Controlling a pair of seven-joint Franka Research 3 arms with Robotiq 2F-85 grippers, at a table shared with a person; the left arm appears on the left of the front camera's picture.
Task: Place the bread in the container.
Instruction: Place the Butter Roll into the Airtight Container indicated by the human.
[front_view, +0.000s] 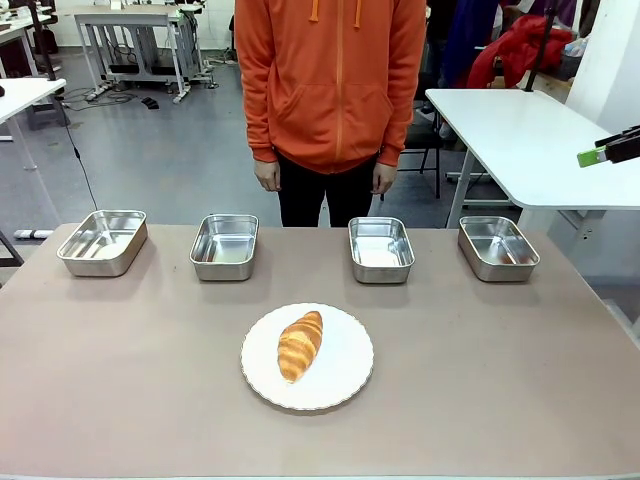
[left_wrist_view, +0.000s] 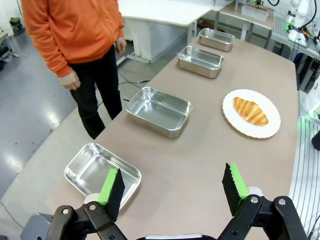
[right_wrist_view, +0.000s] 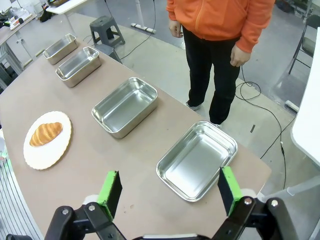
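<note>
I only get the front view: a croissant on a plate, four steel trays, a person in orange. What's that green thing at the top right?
Observer: A pad of the robot's right hand. Its wrist view shows both fingers spread wide, gripping nothing.
Operator: What is it pointing at?
Observer: The steel tray at the table's right end, which lies between the fingers in that view.
Operator: And the other hand?
Observer: The left hand is open too, looking down by the tray at the left end. The croissant lies well beyond it.
</note>
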